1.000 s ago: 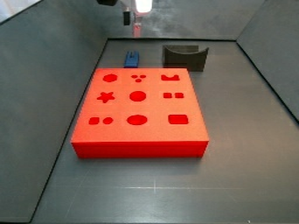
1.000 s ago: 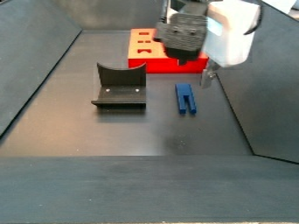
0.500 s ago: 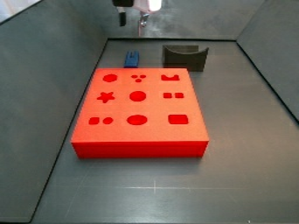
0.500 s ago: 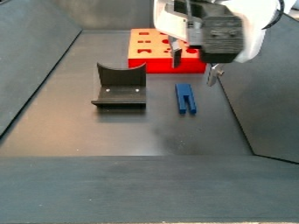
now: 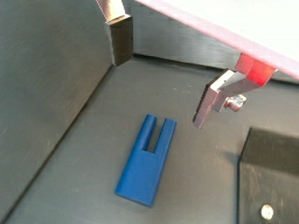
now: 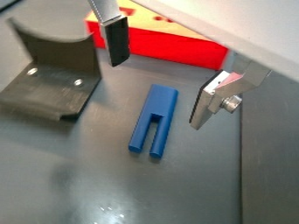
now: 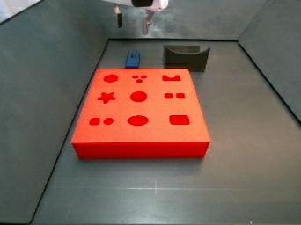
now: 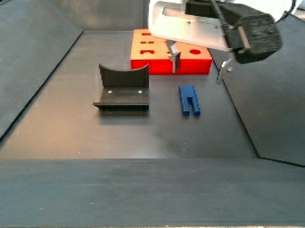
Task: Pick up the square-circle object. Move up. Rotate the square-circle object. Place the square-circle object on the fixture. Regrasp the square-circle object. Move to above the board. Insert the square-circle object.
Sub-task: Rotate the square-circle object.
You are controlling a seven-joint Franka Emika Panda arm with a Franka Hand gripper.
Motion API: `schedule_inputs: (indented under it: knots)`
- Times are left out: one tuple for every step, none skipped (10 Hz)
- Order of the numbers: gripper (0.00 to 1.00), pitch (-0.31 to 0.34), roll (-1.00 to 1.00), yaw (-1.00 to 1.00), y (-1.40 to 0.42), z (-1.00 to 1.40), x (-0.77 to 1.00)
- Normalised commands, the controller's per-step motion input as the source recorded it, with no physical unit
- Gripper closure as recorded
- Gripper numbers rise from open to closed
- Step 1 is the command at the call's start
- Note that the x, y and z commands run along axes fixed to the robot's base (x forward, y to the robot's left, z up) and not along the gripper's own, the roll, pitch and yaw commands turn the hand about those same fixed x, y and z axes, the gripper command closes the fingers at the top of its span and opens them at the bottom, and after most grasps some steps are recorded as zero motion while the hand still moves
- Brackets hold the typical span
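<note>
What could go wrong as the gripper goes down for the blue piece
The open gripper hangs above the square-circle object, which lies flat on the floor between the fixture and the wall. Its fingers could straddle it askew and push it aside. A descent that drifts could also strike the board close behind.

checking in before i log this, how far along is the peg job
Nothing looks done yet. The blue square-circle object lies flat on the floor, ungrasped. In hand: the gripper hovers open above it, fingers either side. Left: pick up, rotate, set on the fixture, regrasp, insert into the board.
</note>
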Motion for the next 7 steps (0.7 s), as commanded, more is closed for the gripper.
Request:
schedule_inputs:
  knots:
    - [0.0, -0.011, 0.0, 1.0, 0.0, -0.04, 0.04]
    - [0.0, -0.013, 0.0, 1.0, 0.0, -0.04, 0.04]
    - [0.0, -0.016, 0.0, 1.0, 0.0, -0.04, 0.04]
    - [0.0, -0.019, 0.0, 1.0, 0.0, -0.04, 0.04]
    - [0.0, -0.02, 0.0, 0.75, 0.0, -0.04, 0.04]
    - [0.0, -0.02, 0.0, 0.52, 0.0, -0.04, 0.04]
    - [0.0, -0.02, 0.0, 0.3, 0.0, -0.04, 0.04]
